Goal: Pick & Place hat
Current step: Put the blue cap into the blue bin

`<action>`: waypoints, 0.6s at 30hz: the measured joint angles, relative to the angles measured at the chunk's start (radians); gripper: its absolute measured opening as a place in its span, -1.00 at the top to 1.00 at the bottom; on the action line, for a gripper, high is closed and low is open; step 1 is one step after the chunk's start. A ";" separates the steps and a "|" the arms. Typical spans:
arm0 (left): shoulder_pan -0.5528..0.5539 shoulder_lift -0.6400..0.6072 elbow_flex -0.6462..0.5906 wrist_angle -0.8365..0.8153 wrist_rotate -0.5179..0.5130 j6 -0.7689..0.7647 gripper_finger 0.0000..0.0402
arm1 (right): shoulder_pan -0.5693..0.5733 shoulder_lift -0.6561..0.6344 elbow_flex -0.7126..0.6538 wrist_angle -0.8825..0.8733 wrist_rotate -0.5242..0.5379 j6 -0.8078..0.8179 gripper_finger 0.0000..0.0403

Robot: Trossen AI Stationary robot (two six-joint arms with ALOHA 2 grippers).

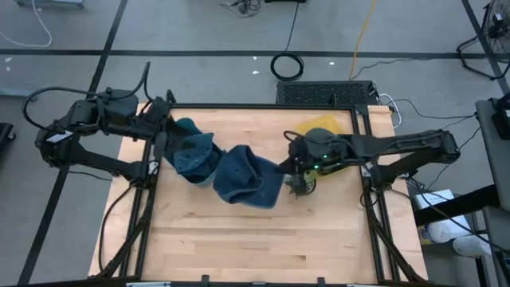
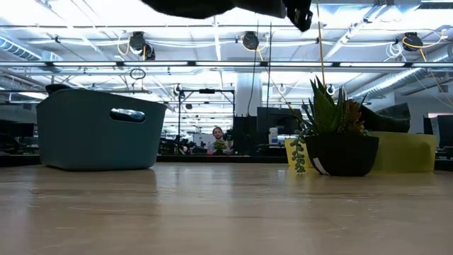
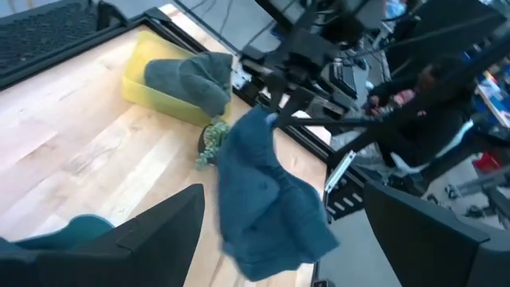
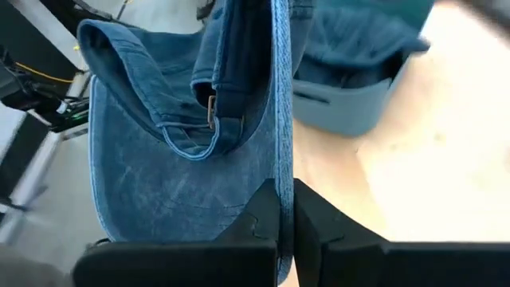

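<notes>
A blue denim hat [image 1: 243, 177] with a back strap and buckle [image 4: 211, 108] hangs in the air between the teal bin [image 1: 191, 155] and a small potted plant [image 1: 303, 185]. My right gripper [image 1: 288, 165] is shut on the hat; the right wrist view shows the hold [image 4: 287, 211]. My left gripper [image 1: 170, 134] is over the teal bin's far left side, open and empty. In the left wrist view [image 3: 287, 239] it faces the hanging hat [image 3: 267, 199]. In the low view only dark shapes [image 2: 226, 7] show at the top. My right gripper pinches a thin edge of the hat [image 4: 284, 171] between its two fingers, seen edge-on. The fingers come slanting down from the table's right side. The hat is lifted clear of the table and hangs slack toward the teal bin, strap side open to the wrist camera.
A yellow bin [image 1: 323, 127] holding a grey cloth [image 3: 191, 80] stands at the far right. The plant pot [image 2: 340, 145] is just below my right gripper. The teal bin [image 2: 99, 131] stands at the left. Bare wood lies along the near half of the table [image 1: 255, 239].
</notes>
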 joint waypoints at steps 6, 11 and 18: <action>0.000 0.000 0.000 0.012 -0.045 -0.056 -0.75 | 0.016 -0.064 0.000 -0.003 0.054 -0.117 1.00; 0.000 0.000 0.000 0.059 -0.092 -0.082 -0.75 | 0.051 -0.118 0.000 -0.001 0.166 -0.238 1.00; 0.000 0.000 0.000 0.112 -0.128 -0.097 -0.75 | 0.085 -0.175 0.000 0.004 0.244 -0.374 1.00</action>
